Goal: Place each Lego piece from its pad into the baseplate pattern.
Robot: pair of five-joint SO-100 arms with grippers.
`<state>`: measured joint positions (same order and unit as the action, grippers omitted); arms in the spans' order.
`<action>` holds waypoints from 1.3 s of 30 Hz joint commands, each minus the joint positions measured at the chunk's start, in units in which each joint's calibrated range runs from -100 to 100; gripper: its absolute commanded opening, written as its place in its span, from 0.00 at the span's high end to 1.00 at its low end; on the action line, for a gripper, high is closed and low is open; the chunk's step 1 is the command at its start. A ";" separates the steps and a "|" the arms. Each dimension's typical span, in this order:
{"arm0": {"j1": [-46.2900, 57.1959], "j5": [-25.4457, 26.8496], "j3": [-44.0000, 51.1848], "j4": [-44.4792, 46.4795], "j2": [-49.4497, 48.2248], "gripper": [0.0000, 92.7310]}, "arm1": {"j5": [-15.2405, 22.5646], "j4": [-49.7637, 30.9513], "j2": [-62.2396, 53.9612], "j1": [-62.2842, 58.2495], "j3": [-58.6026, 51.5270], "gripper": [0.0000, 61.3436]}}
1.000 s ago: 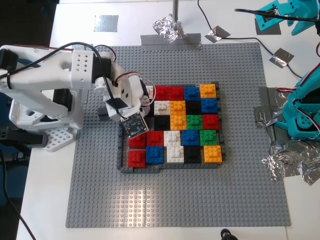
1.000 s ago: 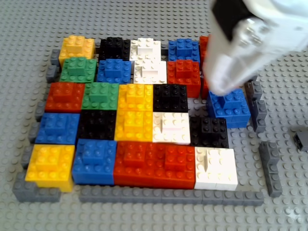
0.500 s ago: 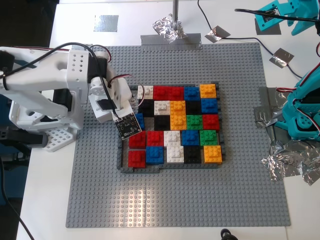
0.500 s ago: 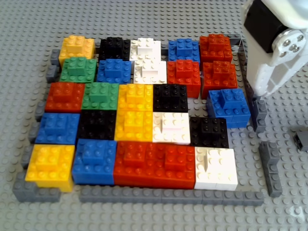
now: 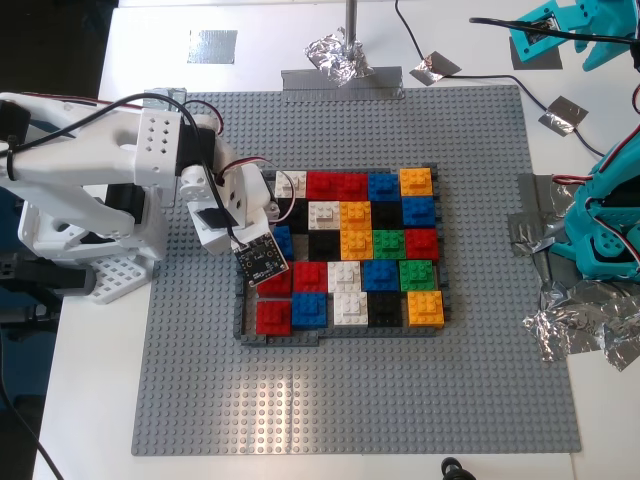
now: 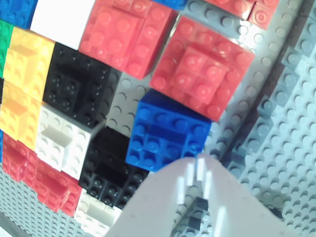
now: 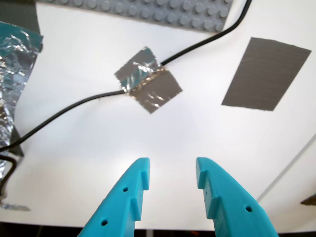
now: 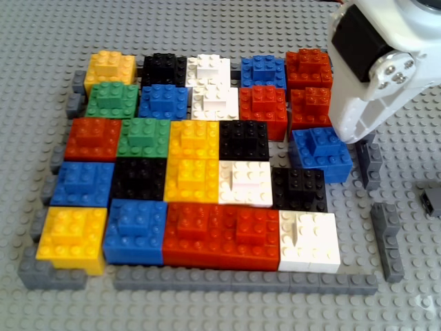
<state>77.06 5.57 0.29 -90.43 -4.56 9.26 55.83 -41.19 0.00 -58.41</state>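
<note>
At the baseplate pattern: my first gripper (image 5: 262,240), white, jaws nearly together, gripping nothing, tips by a blue brick (image 8: 319,152).
Blue brick: inside baseplate pattern (image 5: 345,250), sitting askew at its frame edge beside red bricks (image 6: 202,74).
Away from the baseplate pattern: my second gripper (image 7: 172,180), teal, jaws parted, empty, above white table (image 7: 123,133).
Near it: grey pad (image 7: 266,74); no brick on it.

A white table (image 5: 90,400) meets dark floor (image 5: 50,40).

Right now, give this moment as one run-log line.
first gripper: shut, empty, beside blue brick | second gripper: open, over bare table | baseplate pattern: one cell bare
</note>
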 commanded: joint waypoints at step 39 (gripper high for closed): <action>0.38 0.17 0.84 0.04 -2.30 0.88 | 6.10 1.69 -1.73 -16.87 0.58 1.00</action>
<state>77.06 5.57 0.29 -90.43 -4.56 14.93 61.87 -43.18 -16.73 -56.58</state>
